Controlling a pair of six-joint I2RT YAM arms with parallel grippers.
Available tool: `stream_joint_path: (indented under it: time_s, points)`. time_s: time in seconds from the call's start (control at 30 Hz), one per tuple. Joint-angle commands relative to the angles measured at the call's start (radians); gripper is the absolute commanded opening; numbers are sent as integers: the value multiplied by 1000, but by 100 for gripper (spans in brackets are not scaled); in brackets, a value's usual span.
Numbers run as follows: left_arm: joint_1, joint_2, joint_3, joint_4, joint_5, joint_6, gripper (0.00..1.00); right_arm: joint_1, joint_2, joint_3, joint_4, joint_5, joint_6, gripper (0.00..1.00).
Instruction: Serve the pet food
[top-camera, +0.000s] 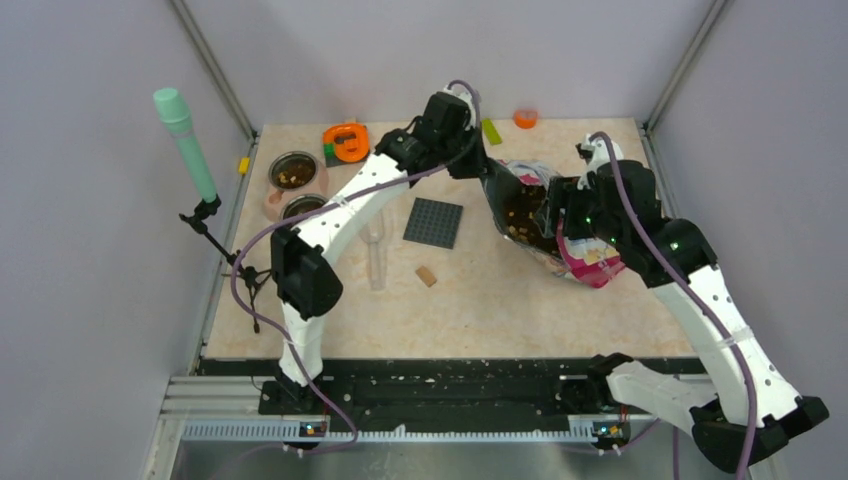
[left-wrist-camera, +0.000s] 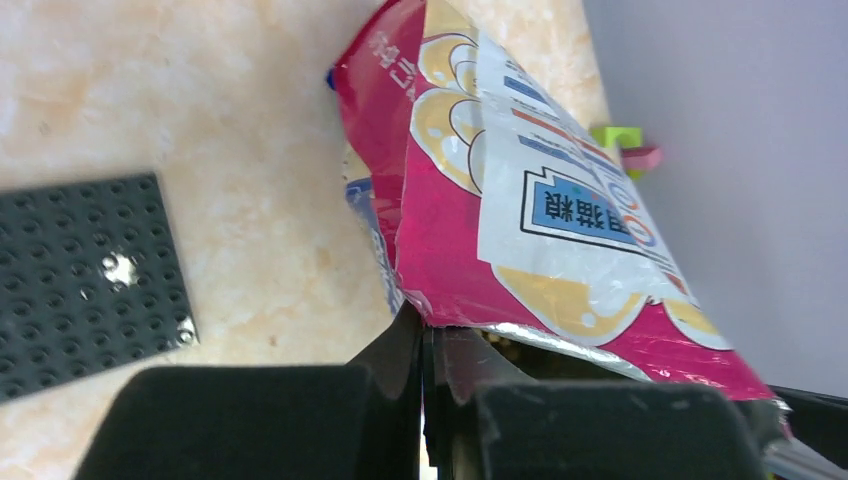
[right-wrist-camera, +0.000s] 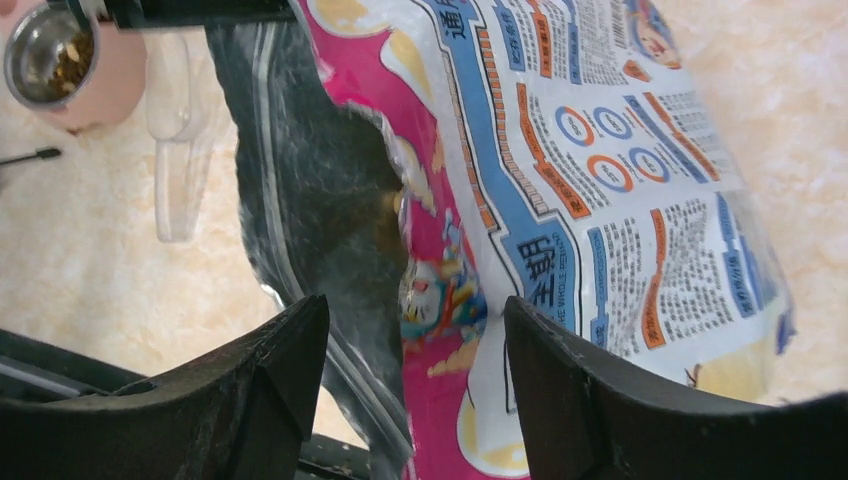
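The pink-and-blue pet food bag is open right of centre, its rim well above the table, with brown kibble showing in its mouth. My left gripper is at the mouth's far-left rim. In the left wrist view it is shut on the edge of the bag, pinching the foil rim. My right gripper is at the mouth's right side. In the right wrist view it is open, and the rim of the bag passes between its spread fingers with a gap on each side.
Two bowls holding kibble stand at the far left, one of them in the right wrist view. A clear scoop, a dark studded plate and a tan block lie mid-table. An orange object sits at the back.
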Motion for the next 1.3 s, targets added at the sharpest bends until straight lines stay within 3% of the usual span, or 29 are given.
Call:
stream_joint_path:
  time_s: [0.0, 0.1, 0.17, 0.3, 0.5, 0.8, 1.0, 1.07, 1.1, 1.13, 1.17, 1.2, 1.27]
  points:
    - [100, -26, 114, -36, 155, -251, 0, 0, -74, -6, 60, -37, -164, 66]
    - [133, -18, 114, -17, 180, -279, 0, 2, -174, -122, 183, -83, -233, 71]
    - [143, -13, 117, -11, 191, -289, 0, 7, -224, -181, 242, -137, -287, 87]
    - [144, -6, 127, 5, 194, -308, 0, 78, -231, -186, 226, -169, -394, 90]
    - [146, -7, 134, -12, 170, -304, 0, 209, -221, -170, 249, -100, -461, 91]
    - [149, -12, 124, -15, 143, -309, 0, 618, -126, -242, 289, 314, -531, 92]
    - [158, -17, 113, -6, 144, -314, 0, 715, -23, -385, 471, 722, -566, 85]
    - [161, -19, 110, -2, 148, -317, 0, 715, 3, -438, 605, 793, -598, 79]
    - [161, -18, 108, 0, 151, -318, 0, 715, 13, -462, 674, 829, -619, 70]
    - [162, -17, 106, 3, 155, -320, 0, 715, 23, -485, 750, 864, -651, 54]
    - [163, -14, 106, 4, 159, -322, 0, 715, 34, -505, 831, 887, -690, 21]
    - [163, -12, 106, 5, 163, -323, 0, 709, 44, -523, 906, 924, -729, 0]
    - [165, -9, 105, 9, 168, -322, 0, 690, 63, -517, 1026, 968, -789, 0]
